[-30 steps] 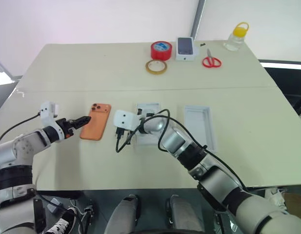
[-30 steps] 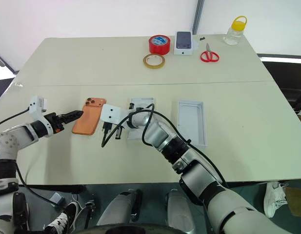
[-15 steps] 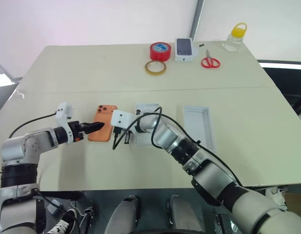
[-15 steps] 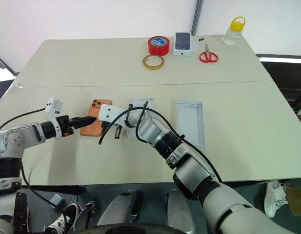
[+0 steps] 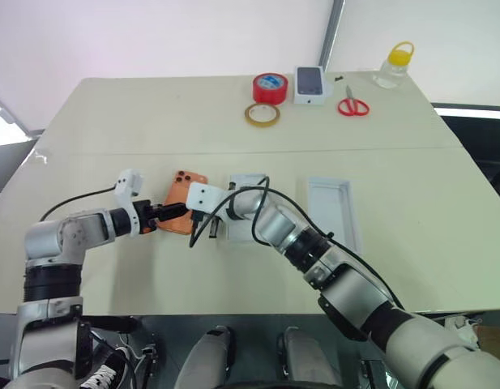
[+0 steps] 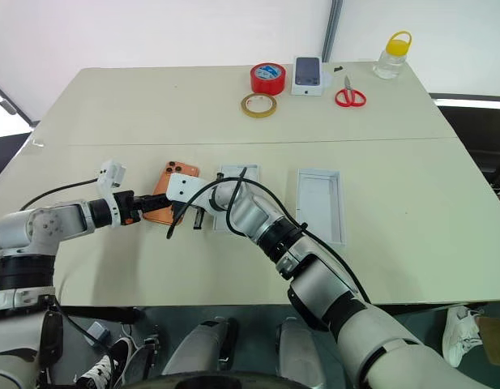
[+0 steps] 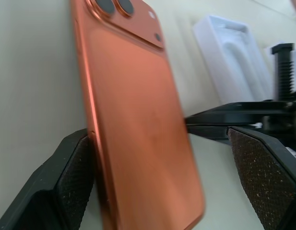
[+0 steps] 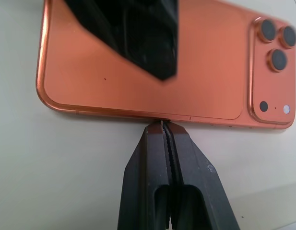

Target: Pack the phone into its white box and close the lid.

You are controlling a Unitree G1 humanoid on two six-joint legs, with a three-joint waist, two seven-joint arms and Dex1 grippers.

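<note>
Since a second ago the left gripper (image 7: 159, 158) has swung rightward, its spread fingers now straddling the orange phone (image 5: 183, 207) lying back-up on the table (image 5: 112, 113), while the right gripper (image 8: 163, 125), pinched closed, presses the phone's right edge beside the white box (image 5: 248, 207).

The head's two eyes looked forward and down over the table (image 5: 412, 267). Both wrist cameras sat close on the phone (image 8: 138, 62), its lenses at the top in the left one's view and at the right in the right one's.
</note>
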